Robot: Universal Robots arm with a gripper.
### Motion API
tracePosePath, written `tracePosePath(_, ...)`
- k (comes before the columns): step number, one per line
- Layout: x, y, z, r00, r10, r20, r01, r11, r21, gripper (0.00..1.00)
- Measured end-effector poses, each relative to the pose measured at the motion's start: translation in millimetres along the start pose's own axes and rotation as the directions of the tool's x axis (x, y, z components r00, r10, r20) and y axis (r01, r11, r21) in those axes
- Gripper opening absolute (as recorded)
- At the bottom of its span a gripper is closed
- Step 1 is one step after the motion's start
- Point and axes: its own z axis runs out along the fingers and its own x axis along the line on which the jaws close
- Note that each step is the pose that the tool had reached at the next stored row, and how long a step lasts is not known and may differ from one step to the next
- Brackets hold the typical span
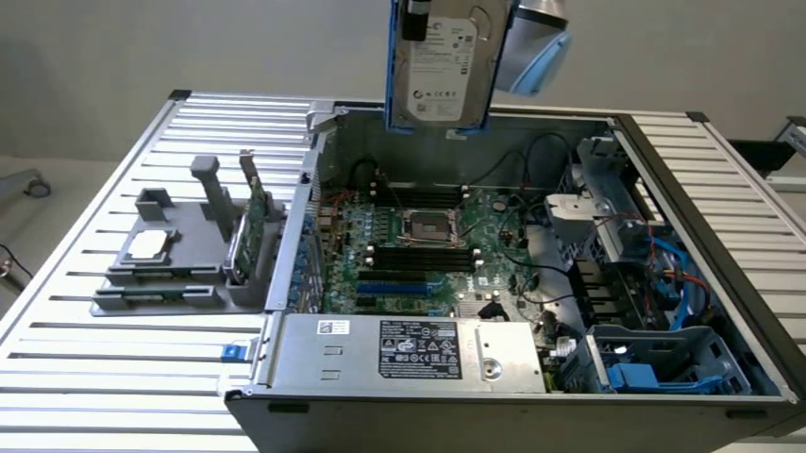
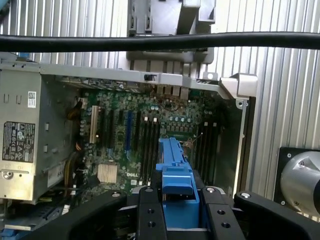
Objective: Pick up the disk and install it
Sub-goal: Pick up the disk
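Note:
The disk [image 1: 439,71], a silver-grey drive with a white label in a blue carrier, hangs upright high above the open computer case [image 1: 416,373], over its far wall. My gripper [image 1: 447,11] is shut on its upper end at the exterior view's top edge. In the wrist view the carrier's blue edge [image 2: 174,167] sticks out between my two black fingers [image 2: 151,215], with my gripper [image 2: 180,216] closed around it and the motherboard [image 2: 145,135] far below.
Inside the case are a motherboard [image 1: 416,245], a grey power supply [image 1: 403,349] at the front and a blue drive cage [image 1: 662,363] at the exterior view's right. A grey fixture [image 1: 176,255] holding a chip and a green card stands on the slatted table [image 1: 89,377]. A black cable [image 2: 160,41] crosses the wrist view.

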Motion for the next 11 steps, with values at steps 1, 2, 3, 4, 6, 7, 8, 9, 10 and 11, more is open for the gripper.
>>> tracePosePath(1, 1.6, -4.3, -0.2, 1.0, 0.0, 0.0001, 0.0, 1.0, -0.0001, 0.33)
tracePosePath(2, 3.4, -9.1, -0.4, 1.0, 0.0, 0.0003, 0.0, 1.0, 0.0, 0.33)
tracePosePath(3, 5.0, -13.5, -0.6, 1.0, 0.0, 0.0004, 0.0, 1.0, 0.0, 0.33)
tracePosePath(4, 6.6, -17.9, -0.8, 1.0, 0.0, 0.0005, 0.0, 1.0, 0.0, 0.33)
tracePosePath(6, 9.7, -26.6, -1.2, 1.0, 0.0, 0.0009, 0.0, 1.0, 0.0001, 0.33)
tracePosePath(7, 11.3, -31.0, -1.4, 1.0, 0.0, 0.001, 0.0, 1.0, 0.0001, 0.33)
tracePosePath(8, 12.8, -35.4, -1.6, 1.0, 0.0, 0.0011, 0.0, 1.0, 0.0001, 0.33)
tracePosePath(9, 14.3, -39.8, -1.8, 1.0, 0.0, 0.0011, 0.0, 1.0, 0.0001, 0.33)
tracePosePath(10, 16.1, -44.5, -2.0, 1.0, 0.0, 0.0011, 0.0, 1.0, 0.0001, 0.33)
tracePosePath(11, 17.9, -48.9, -2.2, 1.0, 0.0, 0.0012, 0.0, 1.0, 0.0001, 0.33)
